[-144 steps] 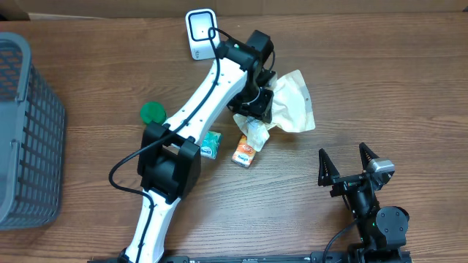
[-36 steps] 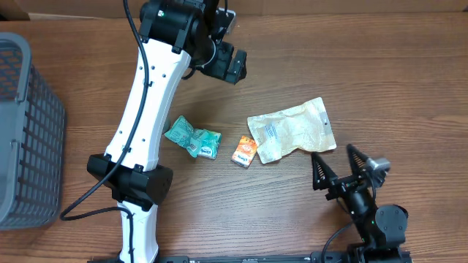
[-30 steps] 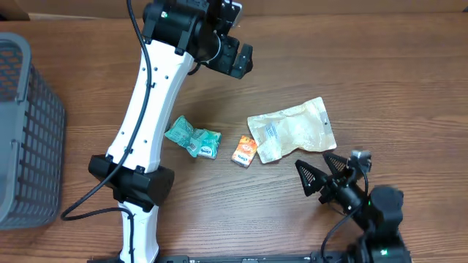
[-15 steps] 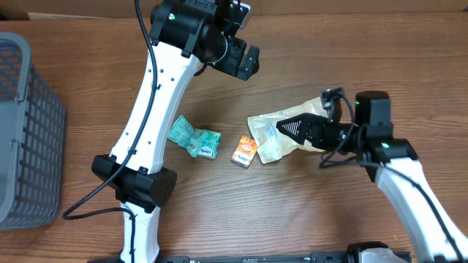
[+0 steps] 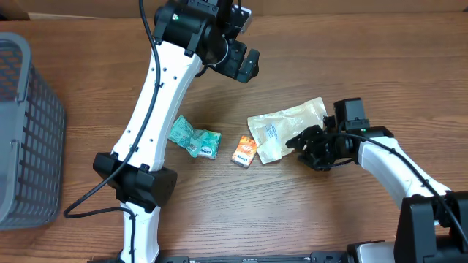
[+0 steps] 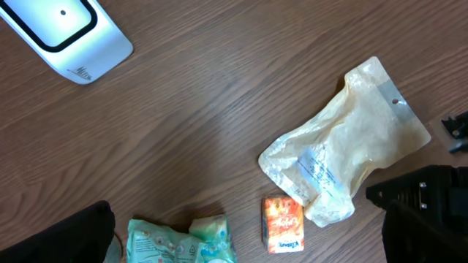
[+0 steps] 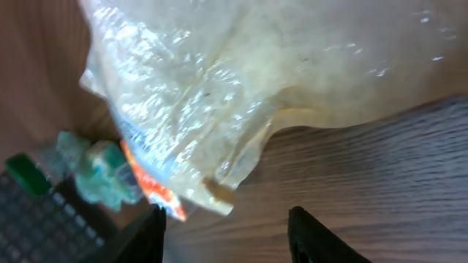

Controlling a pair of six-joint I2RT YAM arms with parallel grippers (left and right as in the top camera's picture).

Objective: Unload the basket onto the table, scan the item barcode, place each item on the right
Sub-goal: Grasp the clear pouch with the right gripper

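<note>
The pouch [image 5: 289, 128] lies flat, right of the table's [image 5: 380, 66] middle. It looks like light, floppy, slick film, so I'd pinch its near-right edge. My right hand [image 5: 296, 142] sits there, jaws apart, nothing clamped. The orange box [image 5: 245, 151] crowds the pouch's left corner, and the green packet [image 5: 192, 139] lies farther left. My left hand [image 5: 245, 64] hangs open and empty near the far edge.

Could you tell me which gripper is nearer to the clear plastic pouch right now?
Right. The right gripper sits at the pouch's near right edge, fingers pointing at it. The left gripper hangs well away, beyond the pouch's far left corner.
</note>
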